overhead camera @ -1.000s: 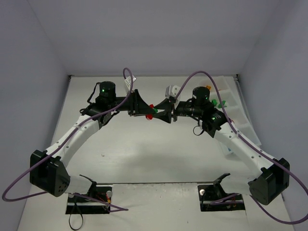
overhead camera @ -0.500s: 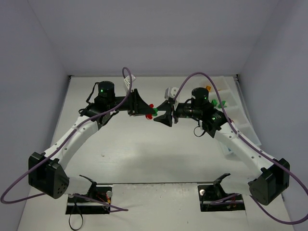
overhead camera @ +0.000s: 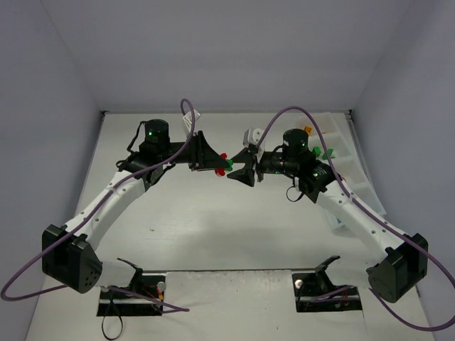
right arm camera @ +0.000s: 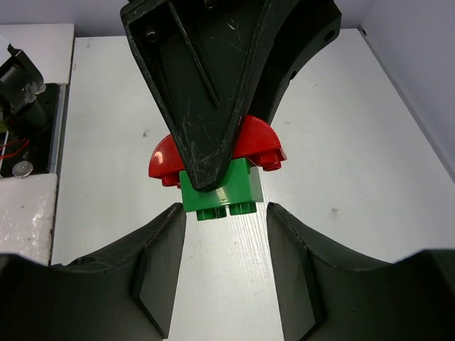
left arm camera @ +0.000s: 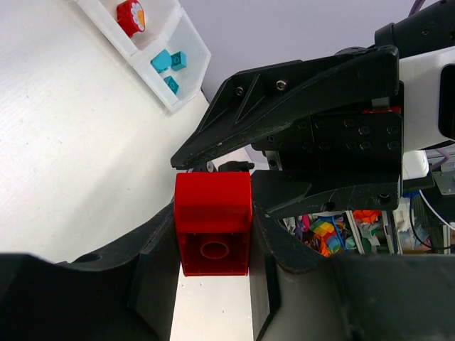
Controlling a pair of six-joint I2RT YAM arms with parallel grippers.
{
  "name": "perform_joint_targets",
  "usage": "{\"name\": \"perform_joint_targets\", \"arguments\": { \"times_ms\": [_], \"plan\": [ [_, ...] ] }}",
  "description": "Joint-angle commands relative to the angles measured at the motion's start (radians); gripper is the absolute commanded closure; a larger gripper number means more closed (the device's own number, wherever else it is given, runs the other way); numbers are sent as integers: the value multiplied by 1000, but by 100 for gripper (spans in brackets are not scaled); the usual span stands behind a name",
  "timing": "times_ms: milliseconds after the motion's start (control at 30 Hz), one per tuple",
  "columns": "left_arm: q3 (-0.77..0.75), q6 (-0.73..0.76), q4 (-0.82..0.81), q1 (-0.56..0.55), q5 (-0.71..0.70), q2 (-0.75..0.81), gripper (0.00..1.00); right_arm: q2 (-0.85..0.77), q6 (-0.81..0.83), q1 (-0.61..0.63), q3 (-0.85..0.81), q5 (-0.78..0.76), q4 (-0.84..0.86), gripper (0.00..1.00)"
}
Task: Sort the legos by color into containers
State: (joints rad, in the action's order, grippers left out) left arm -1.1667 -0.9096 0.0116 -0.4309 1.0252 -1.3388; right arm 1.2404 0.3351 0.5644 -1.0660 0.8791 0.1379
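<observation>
Legos (overhead camera: 225, 165) hang above the table (overhead camera: 213, 234): red brick (left arm camera: 213, 213), green brick (right arm camera: 220, 188) attached, clamped in my left gripper (left arm camera: 213, 234). My right gripper (right arm camera: 224, 217) has opened wider since a second ago, fingers (right arm camera: 160, 263) apart flanking the green brick

I have my left arm (overhead camera: 114, 195) and right arm (overhead camera: 348, 209) arched above the table (overhead camera: 213, 234), wrists level, tips meeting. The left gripper (left arm camera: 213, 238) clamps a red brick (left arm camera: 213, 213). The right gripper (right arm camera: 224, 241) faces it, fingers spread.
</observation>
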Motion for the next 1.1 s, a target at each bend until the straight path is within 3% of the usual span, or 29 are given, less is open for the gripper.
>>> {"name": "perform_joint_targets", "arguments": {
  "times_ms": [0, 567, 700, 733, 767, 867, 1067],
  "plan": [
    [-53, -5, -45, 6, 27, 24, 100, -1, 2, 8, -55, 9, 77, 55],
    [-51, -8, -42, 4, 30, 6, 100, 8, -13, 28, -68, -9, 118, 56],
    [-51, -5, -36, 4, 30, 0, 100, 7, -13, 29, -68, -20, 120, 68],
    [-51, -2, -35, 3, 30, 0, 100, 5, -13, 29, -65, -22, 120, 73],
    [-51, -2, -32, 4, 32, 1, 100, 5, -11, 31, -63, -23, 118, 85],
    [-54, 0, -27, 4, 32, 3, 100, 2, -1, 29, -45, -45, 109, 100],
    [-68, 17, 16, 11, 29, 16, 98, -27, 38, 29, 29, -104, 71, 100]
  ]
}}
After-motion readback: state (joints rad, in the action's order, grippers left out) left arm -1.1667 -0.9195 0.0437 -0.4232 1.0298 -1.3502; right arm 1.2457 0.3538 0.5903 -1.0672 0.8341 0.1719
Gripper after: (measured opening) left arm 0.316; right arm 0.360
